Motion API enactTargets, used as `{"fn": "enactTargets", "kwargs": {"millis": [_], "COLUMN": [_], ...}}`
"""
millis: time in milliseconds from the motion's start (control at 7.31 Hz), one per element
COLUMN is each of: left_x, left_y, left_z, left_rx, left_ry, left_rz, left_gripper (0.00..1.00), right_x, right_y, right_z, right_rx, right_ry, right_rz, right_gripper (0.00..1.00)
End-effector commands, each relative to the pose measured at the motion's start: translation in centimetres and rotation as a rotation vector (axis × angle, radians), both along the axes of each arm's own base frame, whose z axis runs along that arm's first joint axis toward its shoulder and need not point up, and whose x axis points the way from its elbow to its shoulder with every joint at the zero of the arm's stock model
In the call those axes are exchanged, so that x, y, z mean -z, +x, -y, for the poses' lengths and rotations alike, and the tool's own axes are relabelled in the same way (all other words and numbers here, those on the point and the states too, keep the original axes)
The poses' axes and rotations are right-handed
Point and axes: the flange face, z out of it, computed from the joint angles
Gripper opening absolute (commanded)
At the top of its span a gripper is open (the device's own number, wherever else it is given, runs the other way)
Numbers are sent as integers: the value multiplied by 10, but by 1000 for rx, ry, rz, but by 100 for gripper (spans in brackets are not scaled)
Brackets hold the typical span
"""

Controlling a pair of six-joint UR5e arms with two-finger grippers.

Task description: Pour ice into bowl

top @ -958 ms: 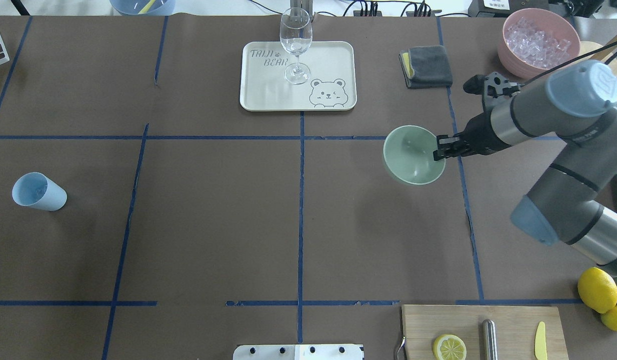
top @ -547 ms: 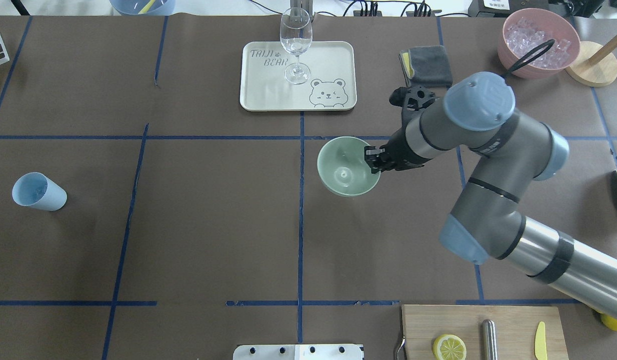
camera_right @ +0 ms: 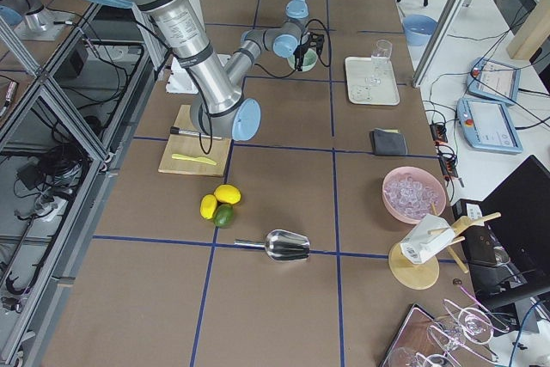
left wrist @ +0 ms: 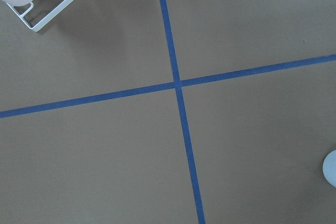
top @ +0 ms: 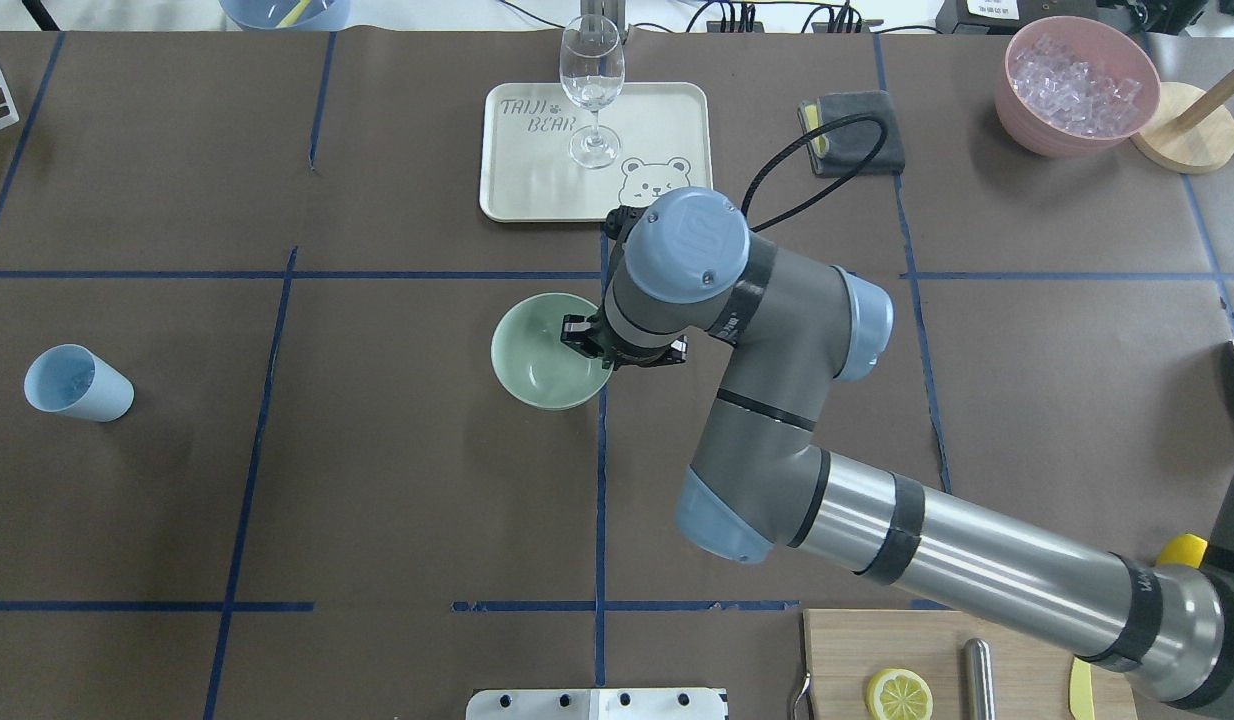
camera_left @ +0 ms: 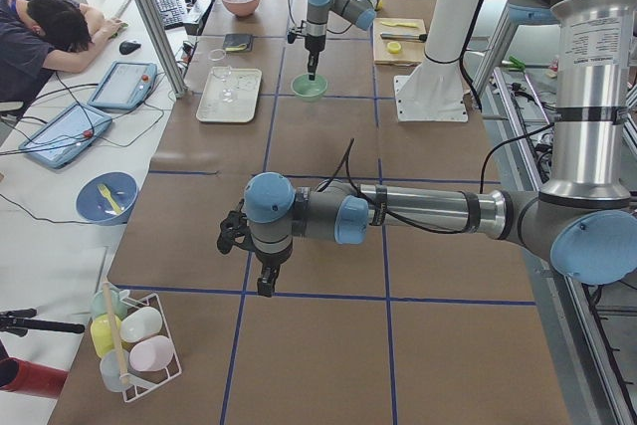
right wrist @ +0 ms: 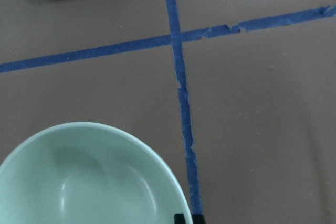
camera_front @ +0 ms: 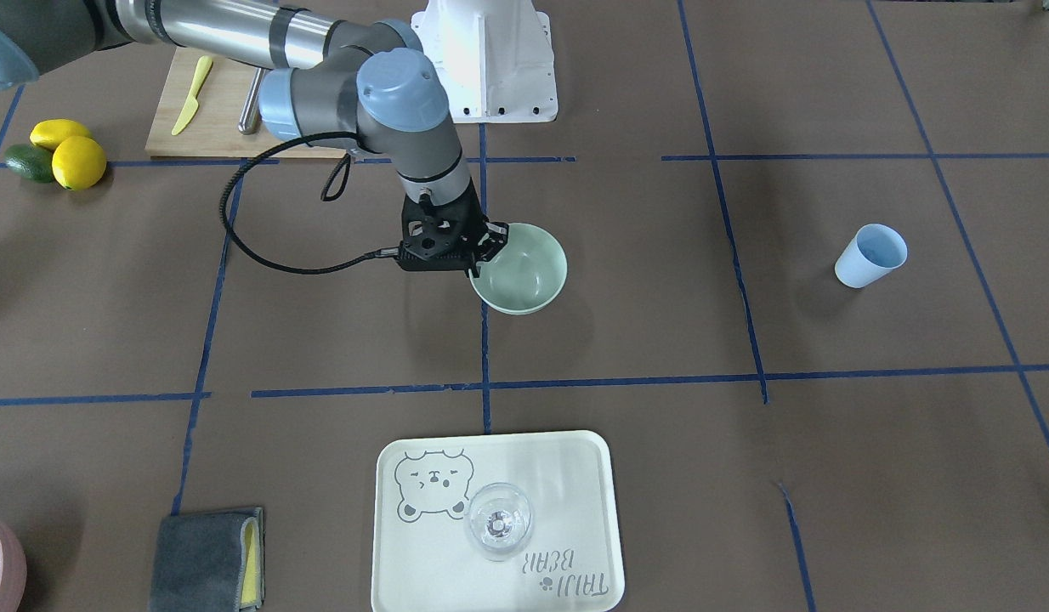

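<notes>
Right claw pinches the right-hand rim of the bowl, one finger inside and one outside, at the middle of the desk. The bowl sits just beside the lengthwise blue tape line, near the bear tray, its inside bare. The ice lies heaped in the pink tub at the far right corner, well apart. Left claw hangs over the desk's left end; I cannot tell whether it is spread or pressed together.

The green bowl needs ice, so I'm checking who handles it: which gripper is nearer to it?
Right. The right gripper grips the bowl by its rim; the left gripper hangs far off near the table's left end, by the wire rack.
</notes>
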Motion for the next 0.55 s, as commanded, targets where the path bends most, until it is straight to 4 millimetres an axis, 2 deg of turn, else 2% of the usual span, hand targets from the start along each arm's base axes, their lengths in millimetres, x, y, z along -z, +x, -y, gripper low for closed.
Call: {"fn": "enactTargets", "kwargs": {"millis": [0, 410], "left_x": [-1, -1], "left_y": [0, 0], "left_z": [0, 0], "left_rx": [0, 0], "left_ry": [-1, -3], "left_rz": [0, 0], "left_gripper": [100, 100], "right_x": [0, -6], "right_y": [-31, -36], "right_z": [-19, -23], "right_rx": [5, 5], "right_ry": [2, 14], "right_rz": [-25, -38], "right_gripper": [0, 0]}}
